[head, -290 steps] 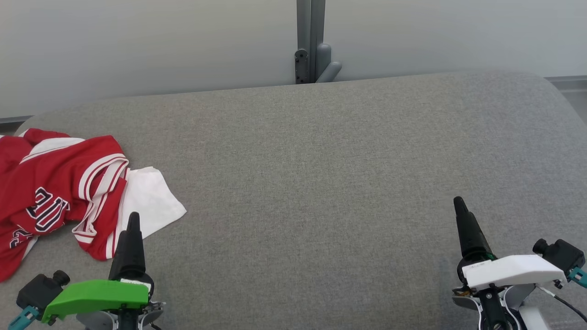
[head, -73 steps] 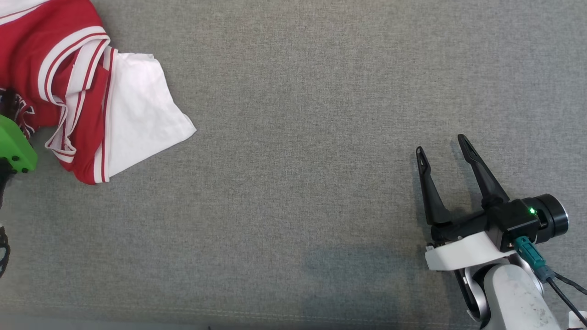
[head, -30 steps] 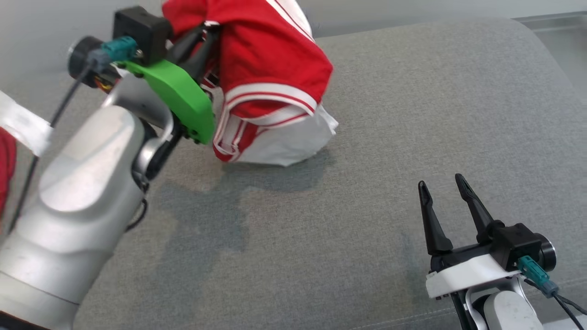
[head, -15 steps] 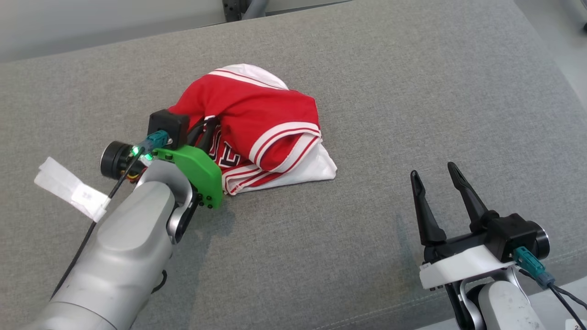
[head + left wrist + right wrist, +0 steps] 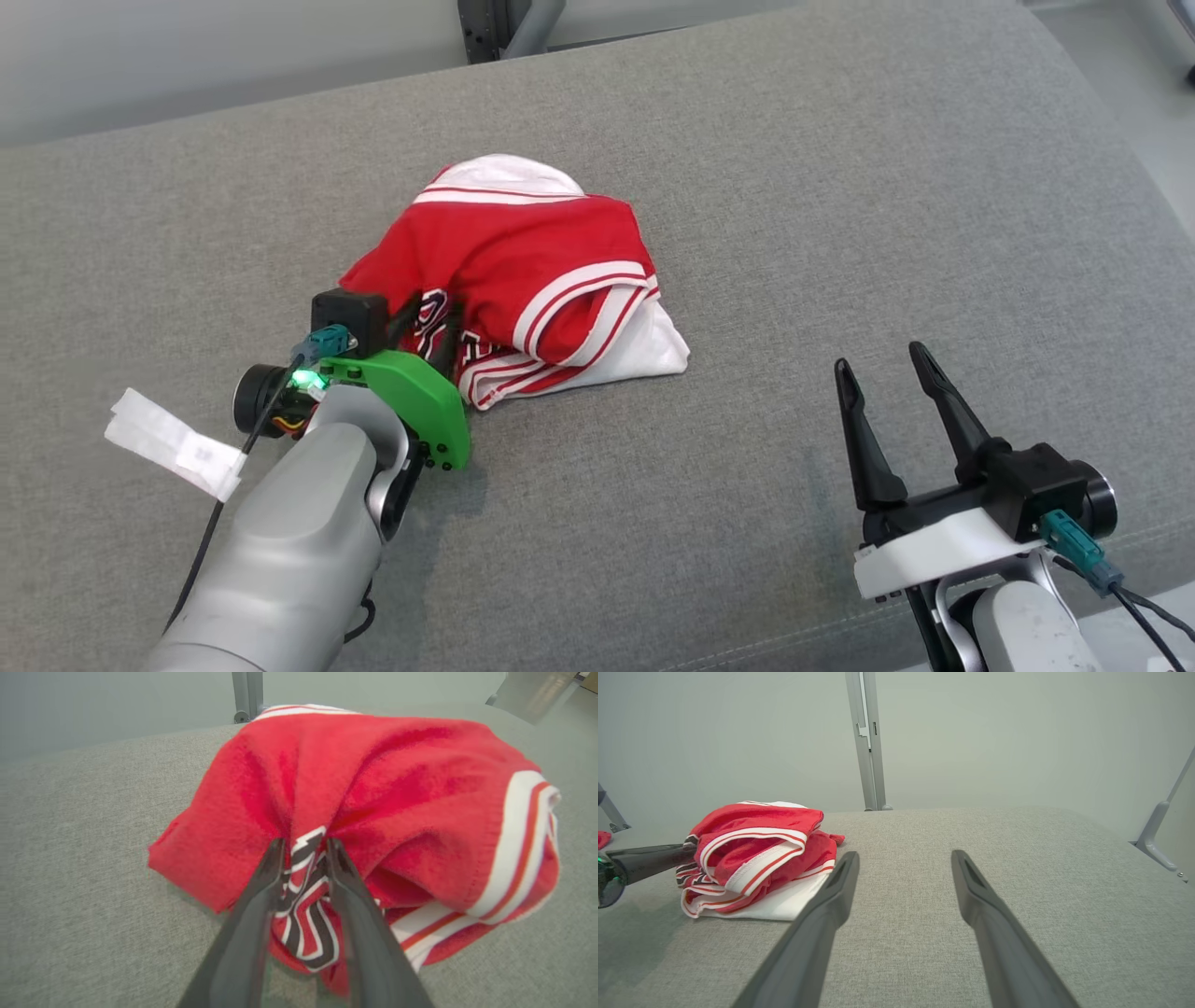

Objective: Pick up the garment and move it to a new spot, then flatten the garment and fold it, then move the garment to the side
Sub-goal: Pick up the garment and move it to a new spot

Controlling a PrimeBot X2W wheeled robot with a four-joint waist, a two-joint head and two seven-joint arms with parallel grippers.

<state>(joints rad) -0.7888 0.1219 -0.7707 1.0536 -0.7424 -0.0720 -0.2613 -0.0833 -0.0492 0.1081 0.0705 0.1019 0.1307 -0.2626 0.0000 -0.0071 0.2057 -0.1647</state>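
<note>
The garment (image 5: 532, 261) is a red jersey with white stripes and dark lettering, bunched in a heap on the grey padded surface (image 5: 840, 187). My left gripper (image 5: 431, 315) reaches into its near left side, low over the cushion. In the left wrist view the fingers (image 5: 261, 896) stand slightly apart, with a fold of lettered fabric (image 5: 306, 905) lying between them. My right gripper (image 5: 879, 358) hovers open and empty near the front right, well clear of the garment (image 5: 756, 858). The right wrist view catches a left finger (image 5: 649, 861) at the heap's left side.
A grey metal post (image 5: 504, 23) stands behind the cushion's far edge. White tape (image 5: 173, 443) is wrapped on the left arm's cable. The cushion's front seam (image 5: 653, 644) runs close below the arms, and its right end curves away (image 5: 1130, 168).
The garment hung lifted from my shut left gripper a second ago; now it rests heaped on the cushion and the left jaws have parted. The camera view has shifted. The right gripper stays open.
</note>
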